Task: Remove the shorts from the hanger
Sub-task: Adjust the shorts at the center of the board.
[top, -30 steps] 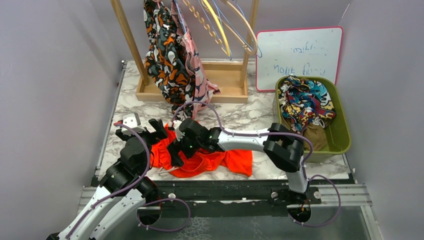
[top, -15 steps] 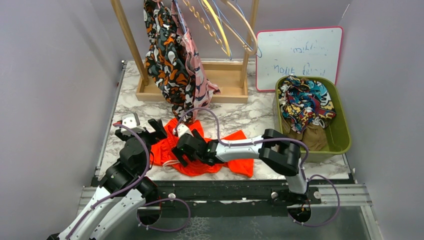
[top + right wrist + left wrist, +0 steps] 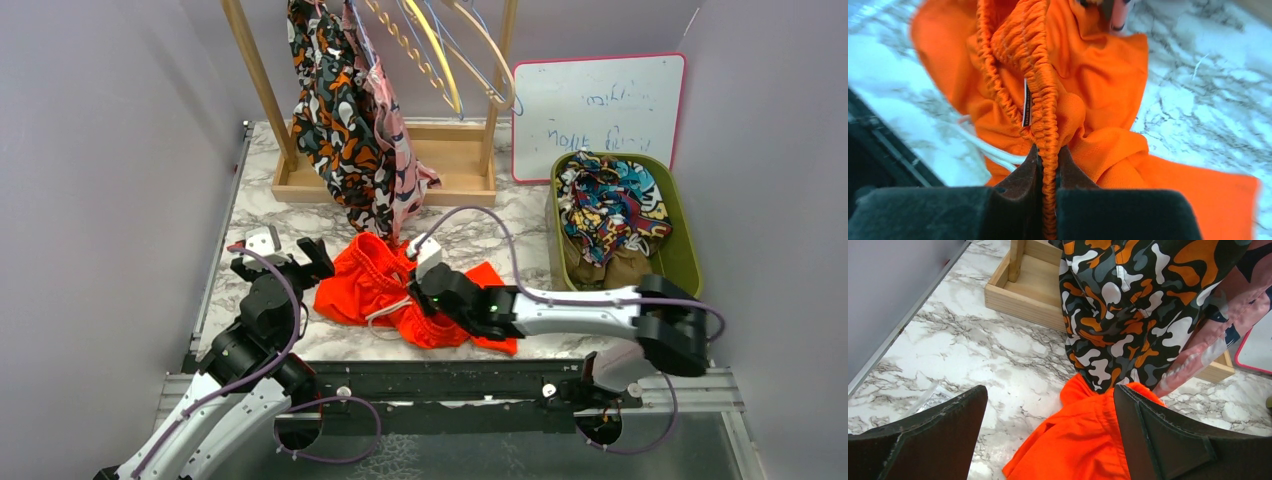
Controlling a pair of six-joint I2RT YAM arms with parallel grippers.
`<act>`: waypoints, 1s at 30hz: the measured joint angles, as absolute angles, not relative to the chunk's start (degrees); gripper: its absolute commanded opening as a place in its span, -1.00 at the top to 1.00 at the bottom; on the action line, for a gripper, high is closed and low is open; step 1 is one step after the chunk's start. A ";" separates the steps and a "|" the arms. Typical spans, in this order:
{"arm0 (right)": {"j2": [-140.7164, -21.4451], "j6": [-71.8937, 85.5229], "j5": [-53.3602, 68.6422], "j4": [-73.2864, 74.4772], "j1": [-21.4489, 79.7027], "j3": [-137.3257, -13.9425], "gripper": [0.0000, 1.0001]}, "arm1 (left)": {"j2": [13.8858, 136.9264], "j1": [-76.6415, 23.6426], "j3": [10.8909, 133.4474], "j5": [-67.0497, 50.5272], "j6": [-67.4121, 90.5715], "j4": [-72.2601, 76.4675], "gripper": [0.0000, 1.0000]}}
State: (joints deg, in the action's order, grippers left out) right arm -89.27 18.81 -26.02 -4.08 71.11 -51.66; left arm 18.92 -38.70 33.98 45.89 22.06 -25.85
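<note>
Right gripper [image 3: 1048, 156]: clamped on orange shorts [image 3: 365, 285] at the waistband [image 3: 1040, 90]. I'd lift high, clear of the hanging shorts [image 3: 340, 130], toward the bin [image 3: 686, 268]. Left gripper [image 3: 1050, 410]: jaws apart, empty.

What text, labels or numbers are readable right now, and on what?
On the whiteboard: two lines of blue handwriting, too faint to read.
On the sewn tag at the waistband of the orange shorts: print too small and blurred to read.
No other text shows.

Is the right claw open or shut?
Shut: the right claw grips the bright orange fabric shorts, fabric pinched between its closed jaws.
</note>
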 measured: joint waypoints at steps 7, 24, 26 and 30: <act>-68.10 15.55 -19.70 -7.55 69.32 -48.45 0.92 | 19.20 -38.70 33.98 45.63 22.00 -25.85 -0.98; -71.85 30.00 -19.38 9.87 64.23 -37.74 -0.87 | 20.27 -38.70 33.95 44.38 21.74 -25.80 -0.98; -74.11 30.11 -18.44 9.98 64.10 -39.35 -0.94 | 20.49 -38.70 33.95 44.29 21.63 -25.80 -0.98; -82.06 30.30 -18.11 11.20 64.05 -43.77 -1.00 | 20.49 -38.70 33.95 44.21 21.58 -25.78 -0.98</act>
State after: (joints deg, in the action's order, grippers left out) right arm -82.06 30.30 -18.11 11.20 64.05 -43.77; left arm 20.49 -38.70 33.95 44.21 21.58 -25.78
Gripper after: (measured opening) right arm 0.985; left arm 0.988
